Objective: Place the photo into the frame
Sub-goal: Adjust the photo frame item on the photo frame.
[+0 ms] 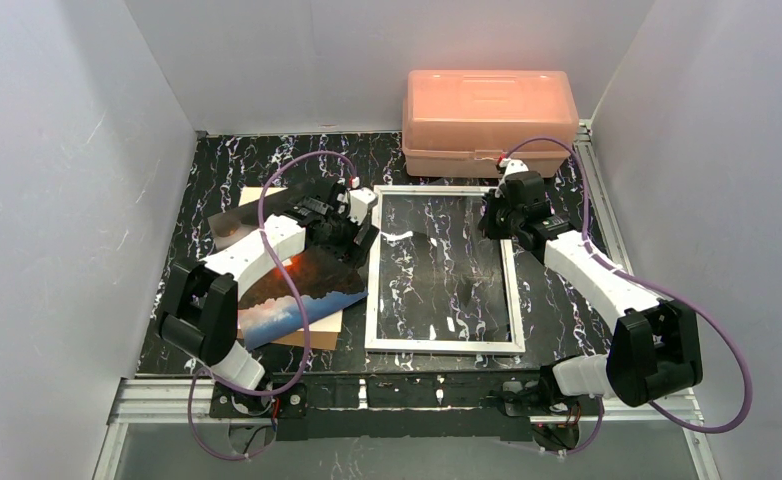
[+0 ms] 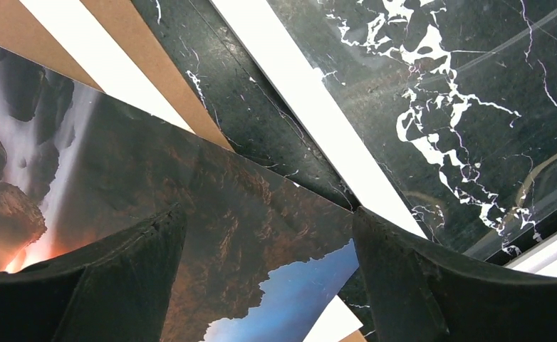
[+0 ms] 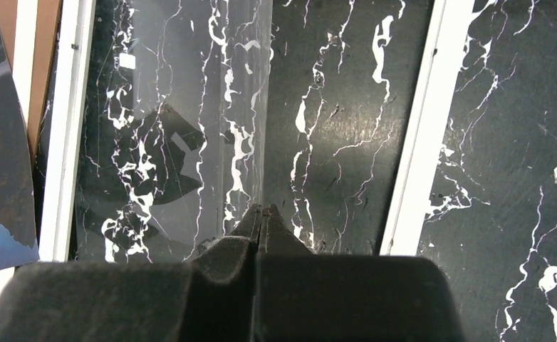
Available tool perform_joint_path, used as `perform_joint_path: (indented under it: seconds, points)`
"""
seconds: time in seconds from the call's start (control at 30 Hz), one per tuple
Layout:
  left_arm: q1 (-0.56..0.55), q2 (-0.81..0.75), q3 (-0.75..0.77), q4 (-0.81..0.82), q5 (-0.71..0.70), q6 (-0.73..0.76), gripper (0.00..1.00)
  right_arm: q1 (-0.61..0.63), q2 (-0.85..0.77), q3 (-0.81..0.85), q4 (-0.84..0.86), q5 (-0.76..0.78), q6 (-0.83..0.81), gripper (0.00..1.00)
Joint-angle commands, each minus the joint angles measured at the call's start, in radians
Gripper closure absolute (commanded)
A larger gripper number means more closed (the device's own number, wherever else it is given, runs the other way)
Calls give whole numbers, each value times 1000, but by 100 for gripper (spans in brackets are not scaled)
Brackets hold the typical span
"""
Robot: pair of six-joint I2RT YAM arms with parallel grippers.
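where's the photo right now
In the top view the photo lies left of the frame, resting on the brown board, with the open left gripper over its corner nearest the frame.

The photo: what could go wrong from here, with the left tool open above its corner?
1. The left tool stands open over a corner of the photo; closing on such a flat, glossy sheet may bend it or push it away.
2. That corner lies close to the white left edge of the frame and might catch on it.
3. The right tool seems to pinch the clear pane by its thin edge; the pane could slip and drop.
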Motion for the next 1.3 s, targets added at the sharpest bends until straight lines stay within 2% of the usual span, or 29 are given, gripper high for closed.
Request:
perform_joint_path:
  seconds: [0.0, 0.17, 0.33, 0.57, 0.73, 0.9, 1.13, 1.27]
  points:
    - [8, -10, -15, 19, 1, -23, 17, -5, -37, -36, 63, -15, 64, 99]
    - [10, -2, -50, 51, -7, -18, 18, -12, -69, -104, 105, -68, 147, 99]
    - [22, 16, -72, 84, -5, -29, 26, -29, -91, -49, 92, -127, 210, 99]
    - [30, 43, -65, 97, 59, -87, 33, -38, -79, 28, 64, -208, 272, 99]
    - [37, 70, -57, 104, 106, -106, 45, -40, -79, 14, 160, -295, 392, 99]
    - [42, 80, -64, 121, 124, -136, 48, -39, -81, 85, 181, -344, 490, 99]
    - [65, 92, -59, 119, 167, -192, 54, -40, -130, 50, 308, -397, 658, 99]
    - [68, 84, -67, 125, 163, -189, 55, -39, -133, 59, 314, -414, 671, 99]
